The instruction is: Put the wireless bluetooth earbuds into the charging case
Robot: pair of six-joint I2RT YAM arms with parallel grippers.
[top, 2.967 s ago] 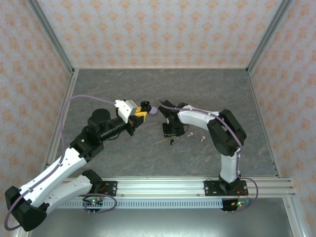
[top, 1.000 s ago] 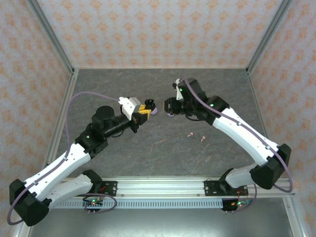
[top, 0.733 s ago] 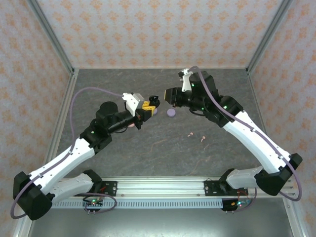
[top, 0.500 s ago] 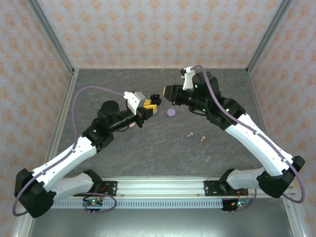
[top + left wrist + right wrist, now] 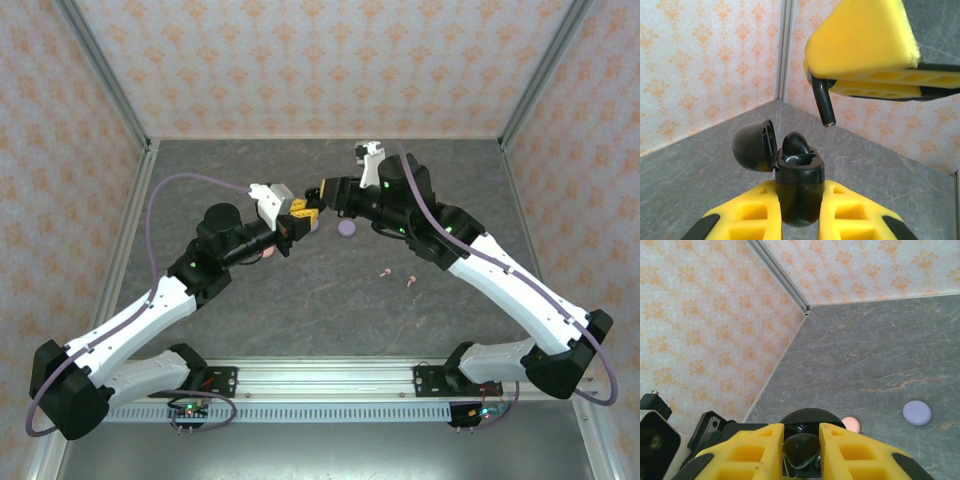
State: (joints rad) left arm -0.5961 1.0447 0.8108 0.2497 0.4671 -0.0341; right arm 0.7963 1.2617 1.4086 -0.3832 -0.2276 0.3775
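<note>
My left gripper is shut on a black charging case, held upright above the table with its lid swung open to the left. One black earbud sits in a socket of the case. My right gripper is shut on a second black earbud. In the left wrist view this earbud's stem hangs from the right gripper's yellow fingers just above the case's open top, apart from it. From above, the left gripper and right gripper nearly meet at mid-table.
A lilac puck lies just right of the grippers and a pink puck under the left arm. Two pale pink earbuds lie on the grey table nearer the front. Patterned walls enclose three sides.
The right arm has risen and moved back, bringing its black earbud over the open case. The left arm has lifted the case slightly up and back.
</note>
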